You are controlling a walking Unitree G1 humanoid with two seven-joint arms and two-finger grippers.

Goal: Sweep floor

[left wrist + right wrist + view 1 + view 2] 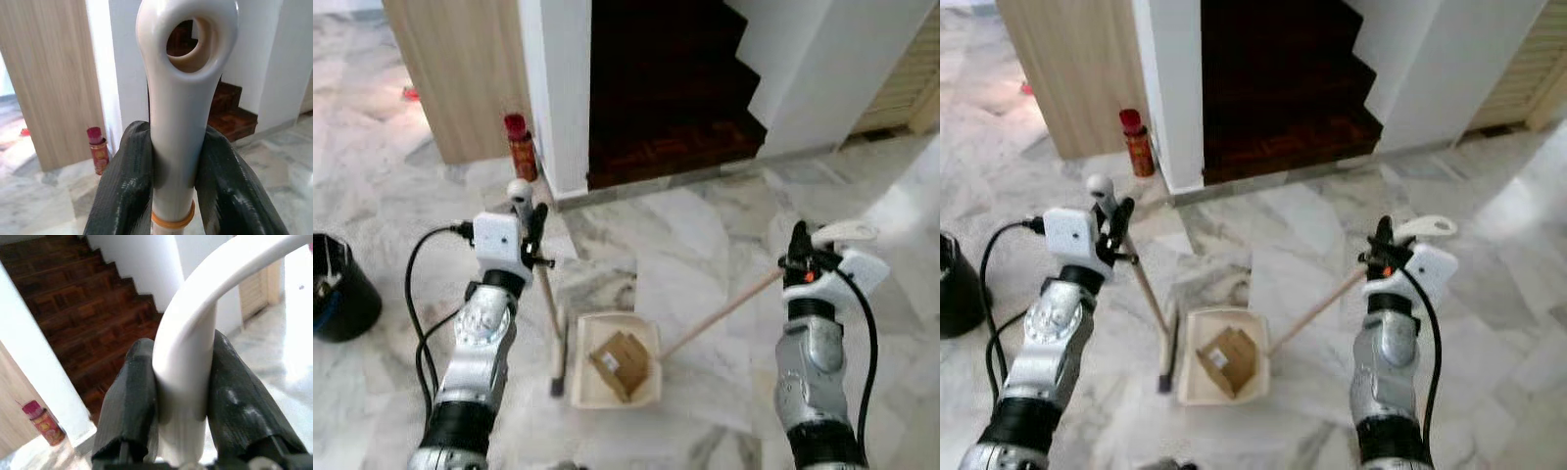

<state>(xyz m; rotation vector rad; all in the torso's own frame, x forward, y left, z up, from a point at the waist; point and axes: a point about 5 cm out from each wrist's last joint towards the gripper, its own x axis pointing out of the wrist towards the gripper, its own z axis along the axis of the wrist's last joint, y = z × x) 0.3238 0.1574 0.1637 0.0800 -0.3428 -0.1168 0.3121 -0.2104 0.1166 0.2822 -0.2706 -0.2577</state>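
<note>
Left eye view sets out a pale marbled floor (705,235) running up to a white pillar (558,88) and a dark wooden staircase (666,88) beyond both tools. A black bin (337,294) stands well off to the outer side of the broom, and a red spray can (521,147) stands by the pillar, past the broom's top end.

The cream dustpan (651,343) lies flat on the floor between the two arms, its long wooden handle (724,311) slanting up to the right gripper (800,257), whose fingers are clamped on the white hooked grip, as the right wrist view shows (181,382). Just beside the pan's open side rests the broom head (558,367), dark and narrow; its stick rises to the left gripper (530,230), whose black fingers (122,181) pinch the white handle (181,98) just below its hanging hole. A brown cardboard scrap (620,364) already sits inside the pan, so the sweeping looks largely done.

The risks, as I judge them: lifting the pan by so long a handle could tilt it and tip the scrap back out; the pinch near the very top of the broom gives little leverage, so the stick may swivel or slip; a broad swing could knock over the spray can
</note>
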